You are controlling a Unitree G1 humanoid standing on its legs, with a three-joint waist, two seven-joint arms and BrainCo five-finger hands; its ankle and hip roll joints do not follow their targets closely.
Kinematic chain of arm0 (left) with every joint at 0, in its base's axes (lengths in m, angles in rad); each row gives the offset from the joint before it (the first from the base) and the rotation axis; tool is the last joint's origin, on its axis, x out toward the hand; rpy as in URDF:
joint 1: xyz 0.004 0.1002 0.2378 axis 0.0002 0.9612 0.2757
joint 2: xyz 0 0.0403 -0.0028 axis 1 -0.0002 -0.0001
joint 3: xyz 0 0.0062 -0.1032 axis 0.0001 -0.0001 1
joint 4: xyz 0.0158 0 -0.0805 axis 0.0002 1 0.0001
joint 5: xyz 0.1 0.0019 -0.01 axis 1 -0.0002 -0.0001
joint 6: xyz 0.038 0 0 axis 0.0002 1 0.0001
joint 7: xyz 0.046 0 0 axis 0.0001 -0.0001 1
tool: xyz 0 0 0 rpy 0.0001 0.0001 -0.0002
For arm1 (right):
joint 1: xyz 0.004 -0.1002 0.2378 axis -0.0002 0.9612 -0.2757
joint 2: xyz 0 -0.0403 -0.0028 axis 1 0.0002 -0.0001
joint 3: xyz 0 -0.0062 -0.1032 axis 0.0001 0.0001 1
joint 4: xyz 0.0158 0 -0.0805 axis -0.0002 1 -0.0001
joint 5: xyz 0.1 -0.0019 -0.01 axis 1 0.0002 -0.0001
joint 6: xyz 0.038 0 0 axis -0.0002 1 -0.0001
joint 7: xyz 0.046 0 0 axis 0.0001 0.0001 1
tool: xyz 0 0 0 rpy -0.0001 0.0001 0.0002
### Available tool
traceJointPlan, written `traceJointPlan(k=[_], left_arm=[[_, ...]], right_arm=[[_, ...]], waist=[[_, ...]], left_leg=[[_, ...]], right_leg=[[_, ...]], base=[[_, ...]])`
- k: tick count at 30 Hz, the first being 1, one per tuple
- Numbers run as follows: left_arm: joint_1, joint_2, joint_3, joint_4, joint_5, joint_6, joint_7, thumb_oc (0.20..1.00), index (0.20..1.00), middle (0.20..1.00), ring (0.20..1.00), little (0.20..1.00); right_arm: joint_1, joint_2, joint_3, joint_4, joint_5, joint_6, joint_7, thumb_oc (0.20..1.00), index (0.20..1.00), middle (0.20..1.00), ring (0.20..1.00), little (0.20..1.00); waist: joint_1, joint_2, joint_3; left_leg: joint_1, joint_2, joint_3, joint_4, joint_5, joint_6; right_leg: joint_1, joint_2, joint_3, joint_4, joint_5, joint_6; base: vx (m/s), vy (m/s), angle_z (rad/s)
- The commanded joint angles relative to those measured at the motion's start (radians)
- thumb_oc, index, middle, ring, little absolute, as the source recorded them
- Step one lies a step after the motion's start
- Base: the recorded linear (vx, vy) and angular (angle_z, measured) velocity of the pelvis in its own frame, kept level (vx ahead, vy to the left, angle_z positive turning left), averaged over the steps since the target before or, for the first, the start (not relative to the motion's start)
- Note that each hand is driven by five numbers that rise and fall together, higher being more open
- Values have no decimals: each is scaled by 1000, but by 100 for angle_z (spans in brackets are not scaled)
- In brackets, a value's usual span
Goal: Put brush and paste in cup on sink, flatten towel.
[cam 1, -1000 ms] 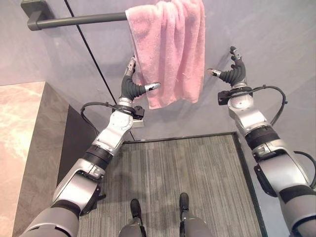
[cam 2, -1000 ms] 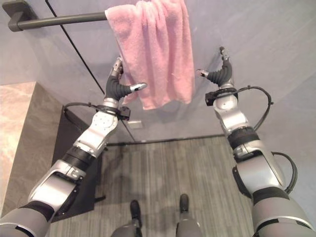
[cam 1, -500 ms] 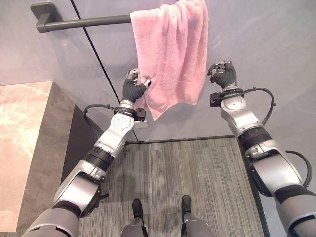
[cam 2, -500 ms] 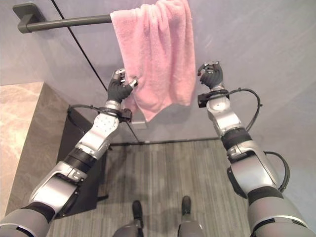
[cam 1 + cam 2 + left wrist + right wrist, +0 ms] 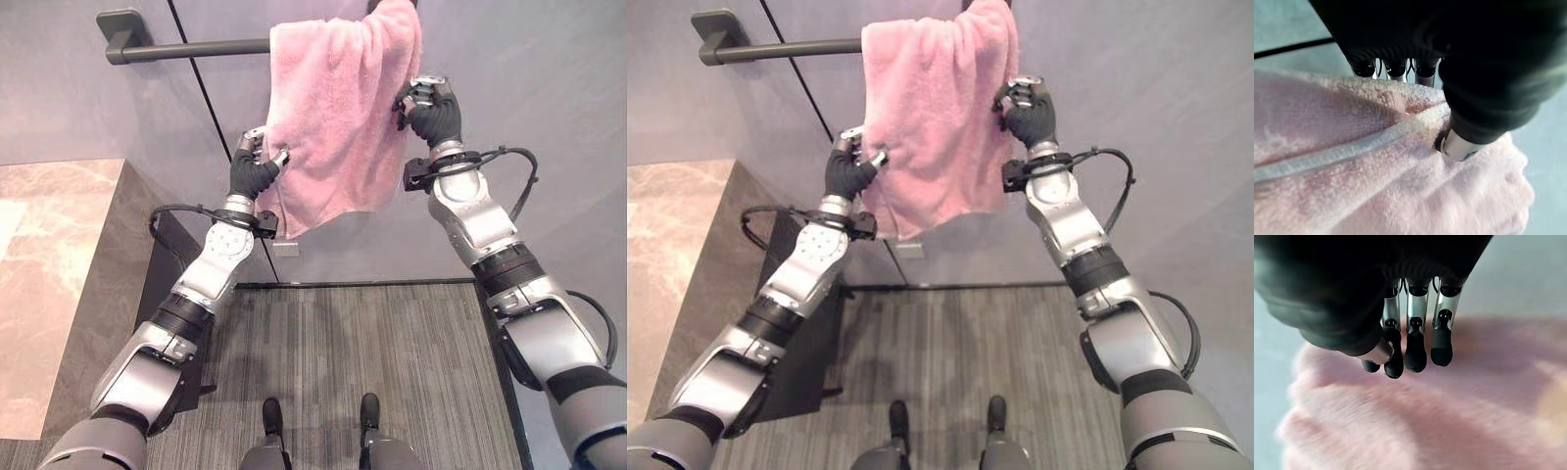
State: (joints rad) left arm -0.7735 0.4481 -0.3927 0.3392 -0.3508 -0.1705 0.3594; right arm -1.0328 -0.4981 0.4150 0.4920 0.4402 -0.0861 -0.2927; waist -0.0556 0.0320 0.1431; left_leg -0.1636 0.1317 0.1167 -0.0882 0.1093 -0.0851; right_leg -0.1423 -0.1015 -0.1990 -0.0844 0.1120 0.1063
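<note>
Pink towel [image 5: 338, 117] hanging long-side-down off rail [image 5: 186, 47], left hand [image 5: 253, 171] pinching a side edge, right hand closed empty at the other

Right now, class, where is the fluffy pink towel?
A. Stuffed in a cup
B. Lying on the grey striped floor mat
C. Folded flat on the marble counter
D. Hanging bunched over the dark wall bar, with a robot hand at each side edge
D: the fluffy pink towel drapes bunched over the dark wall bar, the left hand pinching one side edge and the right hand at the other.

Towel [image 5: 343, 117] top cut off (frame edge), rail [image 5: 186, 47] perhaps hidden behind
</note>
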Motion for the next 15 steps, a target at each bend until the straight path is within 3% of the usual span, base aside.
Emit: traceJointPlan(k=[1, 2, 3, 4, 10, 15], left_arm=[[-52, 90, 46, -29, 0, -61, -1, 200, 200, 200, 200, 200], [-53, 97, 47, -30, 0, -63, -2, 200, 200, 200, 200, 200], [-53, 96, 47, -30, 0, -63, -2, 200, 200, 200, 200, 200], [-51, 98, 48, -31, 1, -63, -1, 200, 200, 200, 200, 200], [-42, 104, 63, -40, 24, -48, 13, 200, 200, 200, 200, 200], [-40, 110, 67, -47, 23, -45, 17, 200, 200, 200, 200, 200]], right_arm=[[-72, -40, 9, -22, 5, -68, 26, 200, 200, 200, 200, 200], [-77, -51, 22, -9, -29, -53, 24, 558, 558, 558, 558, 558], [-78, -51, 23, -9, -29, -53, 24, 649, 649, 649, 649, 649], [-79, -54, 26, -1, -54, -45, 19, 1000, 1000, 1000, 1000, 1000], [-76, -55, 10, 91, -140, 17, -26, 1000, 1000, 1000, 1000, 1000], [-102, -44, -6, 231, -115, 37, -47, 1000, 1000, 1000, 1000, 1000]], waist=[[19, -90, -8], [19, -92, -8], [19, -92, -7], [19, -93, -8], [17, -92, -3], [19, -91, 3]], left_leg=[[80, 20, 41, 1, -38, -30], [79, 20, 42, 1, -37, -29], [79, 20, 42, 1, -37, -29], [79, 20, 42, 1, -37, -29], [77, 20, 42, 1, -37, -28], [70, 19, 43, 1, -35, -27]], right_leg=[[-26, -61, 86, -3, 49, 54], [-27, -62, 85, -3, 49, 54], [-27, -62, 85, -3, 49, 54], [-27, -62, 86, -3, 50, 54], [-29, -61, 86, -3, 51, 53], [-39, -60, 87, -3, 56, 53]], base=[[0, 0, 0], [0, 0, 0], [0, 0, 0], [0, 0, 0], [0, 0, 0], [0, 0, 0]])
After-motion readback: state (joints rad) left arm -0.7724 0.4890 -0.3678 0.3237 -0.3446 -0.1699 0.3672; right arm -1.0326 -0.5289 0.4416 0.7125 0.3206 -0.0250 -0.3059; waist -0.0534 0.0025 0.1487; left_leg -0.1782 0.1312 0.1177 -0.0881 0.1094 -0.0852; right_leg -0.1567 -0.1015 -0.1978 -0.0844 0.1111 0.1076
